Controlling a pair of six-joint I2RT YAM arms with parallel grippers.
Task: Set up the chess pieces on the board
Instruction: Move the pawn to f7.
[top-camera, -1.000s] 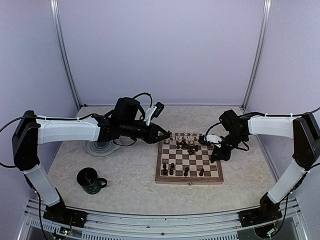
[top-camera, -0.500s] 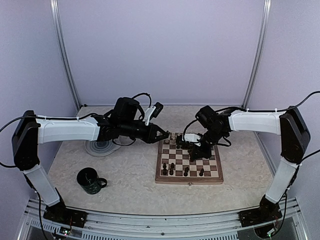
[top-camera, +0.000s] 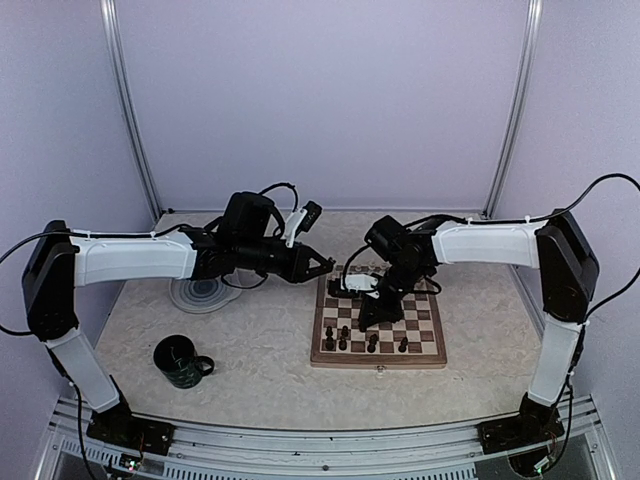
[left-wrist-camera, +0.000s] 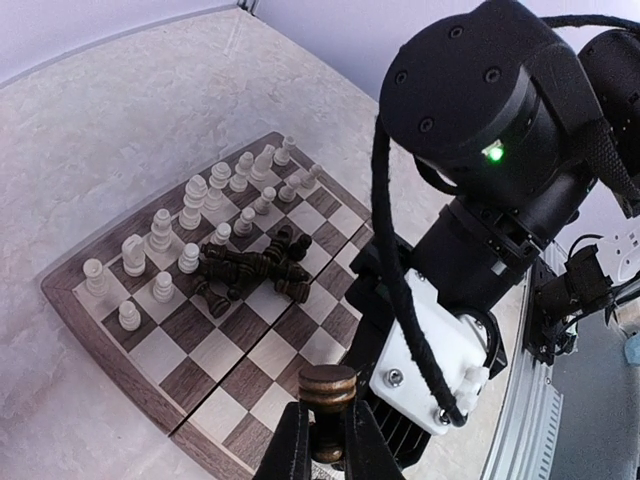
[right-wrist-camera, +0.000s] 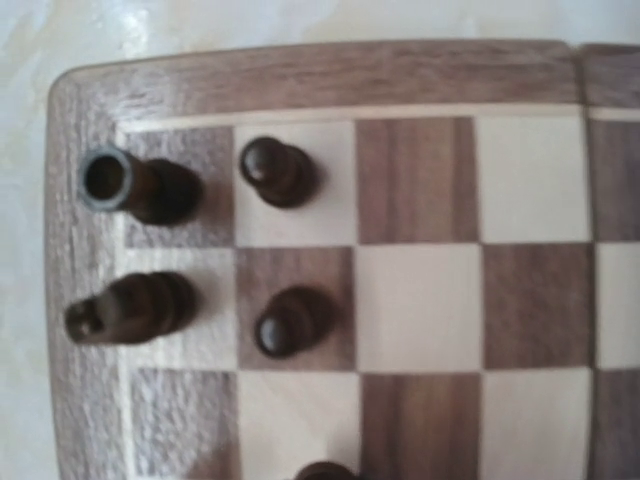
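Left hand clamped on dark piece, just off far-left corner of board, right of bench centre | right hand low over board, grip impossible to tell | step: seating dark ranks; heap lies mid-board | next: likely set piece upright on a free near square, avoiding right arm.

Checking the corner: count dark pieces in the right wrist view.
5. Hollow-topped piece on the corner square, round-headed piece beside it, two pieces in the next row, fifth piece cut off at bottom edge; more may sit off-frame.
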